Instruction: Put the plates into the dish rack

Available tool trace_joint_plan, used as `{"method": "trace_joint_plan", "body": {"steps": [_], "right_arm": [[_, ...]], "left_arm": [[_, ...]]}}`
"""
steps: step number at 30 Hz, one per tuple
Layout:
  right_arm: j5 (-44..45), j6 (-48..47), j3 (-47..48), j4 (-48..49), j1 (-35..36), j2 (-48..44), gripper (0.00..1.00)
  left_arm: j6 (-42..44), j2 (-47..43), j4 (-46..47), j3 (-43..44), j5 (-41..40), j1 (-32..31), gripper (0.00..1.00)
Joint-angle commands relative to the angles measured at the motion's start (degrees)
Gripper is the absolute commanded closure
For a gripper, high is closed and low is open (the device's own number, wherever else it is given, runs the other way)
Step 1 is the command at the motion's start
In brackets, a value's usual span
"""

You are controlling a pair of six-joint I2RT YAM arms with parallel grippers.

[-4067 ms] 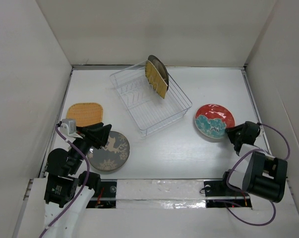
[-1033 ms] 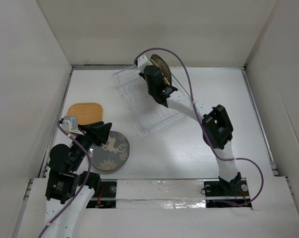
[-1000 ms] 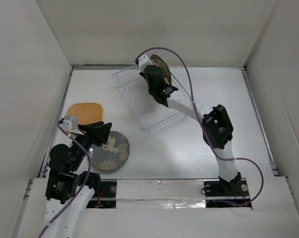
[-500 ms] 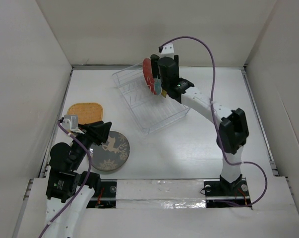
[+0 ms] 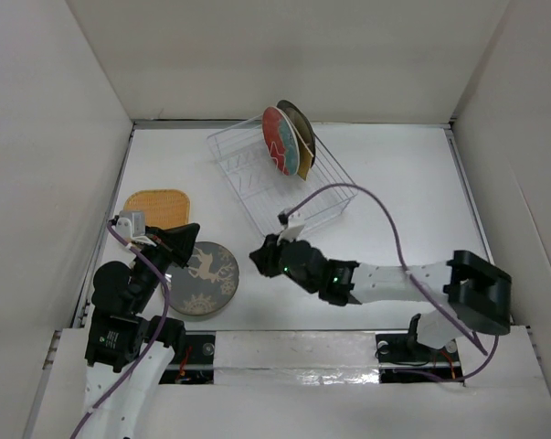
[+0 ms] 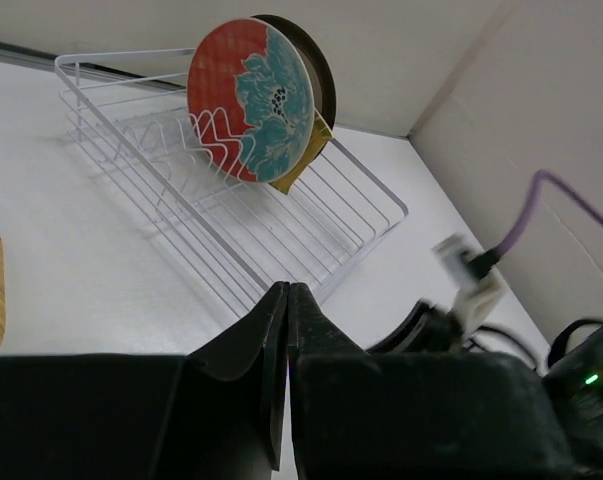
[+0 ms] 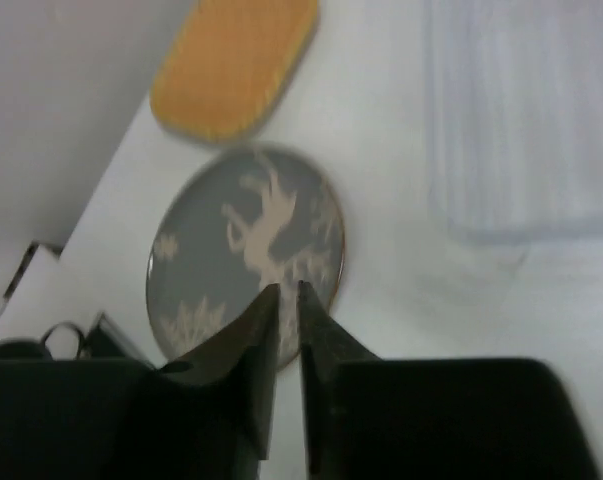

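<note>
Rack [image 5: 284, 187]: you see its long axis running far-left to near-right.
Red plate [image 5: 277, 141]: upright on edge, facing left.
Right gripper [image 7: 284, 292]: nearly closed, empty.
Left gripper [image 6: 287, 300]: closed, empty.

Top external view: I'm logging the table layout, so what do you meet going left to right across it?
Left gripper and woven plate → reindeer-motif plate → right gripper → red-and-teal plate, standing in the dish rack.

White table [image 5: 394, 174]; white enclosure walls [image 5: 56, 110] around it.
</note>
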Motion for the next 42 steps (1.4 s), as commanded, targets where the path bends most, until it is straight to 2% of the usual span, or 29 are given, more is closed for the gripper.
{"method": "trace_joint_plan", "body": {"steps": [1,3,4,5,6,9,15,18,19,22,23,26,29,37,41,42], "right_arm": [[1.2,18.2,-3.0,9.9,2.4,5.0,0.68],[1.5,23.0,-3.0,12.4,4.4,9.8,0.56],[1.4,24.5,-2.8,13.2,4.4,11.5,0.46],[-0.2,25.9,-1.7,13.8,4.4,13.3,0.44],[-0.4,28.1,-1.0,14.0,4.4,15.0,0.43],[-3.6,33.3,0.7,15.4,4.4,22.0,0.42],[-9.3,40.8,4.6,18.3,3.3,32.6,0.46],[-9.9,41.5,6.4,17.6,3.3,35.0,0.54],[-10.0,41.9,6.8,17.6,3.3,35.4,0.68],[-9.8,43.4,5.9,17.6,3.3,35.2,0.97],[-9.3,43.6,4.5,17.7,3.3,34.8,1.0],[-8.3,43.7,0.0,18.3,3.3,31.3,1.0],[-6.6,39.9,-4.2,20.1,5.7,24.7,1.0],[2.3,16.4,-3.2,12.0,7.9,2.0,1.0],[8.0,2.3,1.9,4.7,2.6,-6.4,1.0],[8.3,-4.0,3.5,3.9,-1.0,-7.1,1.0]], "left_arm": [[0.0,0.1,2.6,-0.3,-0.1,0.3,1.0],[-0.2,-0.6,2.5,-0.3,-0.6,0.3,1.0],[-0.2,-0.8,2.5,-0.3,-0.6,0.3,1.0],[-0.2,-1.1,2.5,-0.3,-0.7,0.3,0.96],[-0.2,-1.4,2.5,-0.3,-0.7,0.3,0.89],[-0.2,-2.3,2.5,-0.3,-0.7,0.3,0.79],[-0.1,-3.3,2.5,-0.3,-0.5,0.3,0.74],[-0.1,-3.3,2.5,-0.2,-0.5,0.3,0.73],[-0.1,-3.3,2.5,-0.2,-0.6,-0.3,0.73],[-0.1,-3.3,2.4,-0.2,-0.5,-0.3,0.73],[-0.1,-3.3,2.4,-0.2,-0.6,-0.3,0.73],[-0.1,-3.5,2.4,-0.2,-0.7,-0.3,0.72],[-0.1,-3.5,2.3,-0.1,-0.8,-0.3,0.72],[-0.3,-3.7,1.8,0.3,-2.5,-0.3,0.71],[-0.4,-4.5,1.7,0.3,-3.3,-0.3,0.69],[-0.4,-4.6,1.7,0.3,-3.5,-0.3,0.68]]}}
